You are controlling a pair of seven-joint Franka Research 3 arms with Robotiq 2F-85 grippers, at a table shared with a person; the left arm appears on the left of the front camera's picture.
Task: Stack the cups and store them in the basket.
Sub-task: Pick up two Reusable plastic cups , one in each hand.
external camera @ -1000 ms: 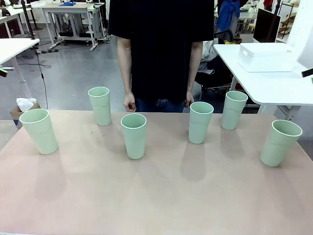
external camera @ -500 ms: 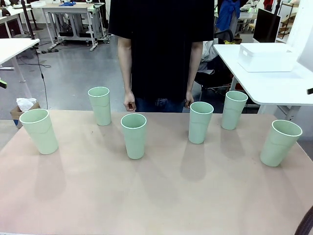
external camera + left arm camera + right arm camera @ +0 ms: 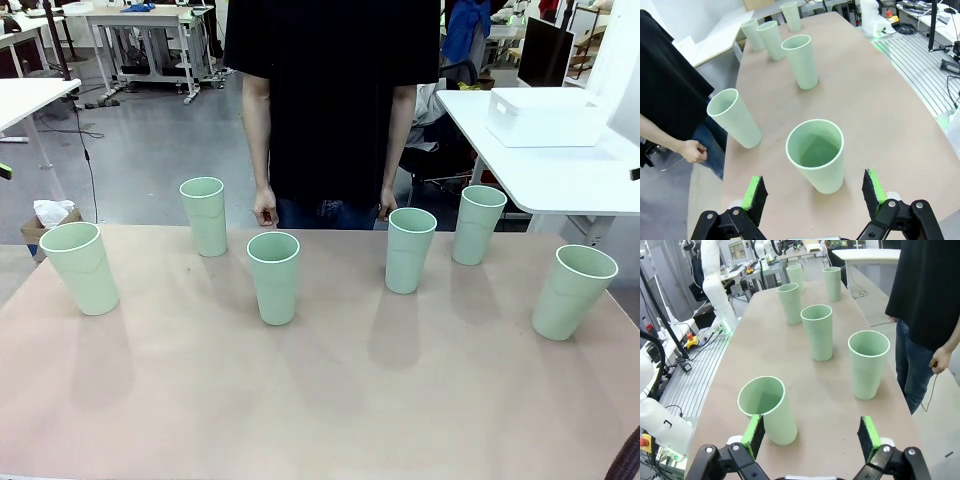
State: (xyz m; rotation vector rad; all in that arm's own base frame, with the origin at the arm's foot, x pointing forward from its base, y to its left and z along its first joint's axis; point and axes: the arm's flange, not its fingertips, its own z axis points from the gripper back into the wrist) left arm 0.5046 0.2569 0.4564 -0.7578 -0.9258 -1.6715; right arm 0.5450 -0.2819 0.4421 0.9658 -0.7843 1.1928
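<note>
Six cups stand upright and well apart in a loose row across the desk. The leftmost cup is near the left edge and the rightmost cup near the right edge. A person stands at the far edge, hands hanging behind the middle cups. A white lidded box sits on a side table beyond. Open desk lies on the near side of the row. The left end effector has its fingers wide apart, the leftmost cup ahead between them, untouched. The right end effector is equally spread, with the rightmost cup just ahead of one finger and nothing held.
</note>
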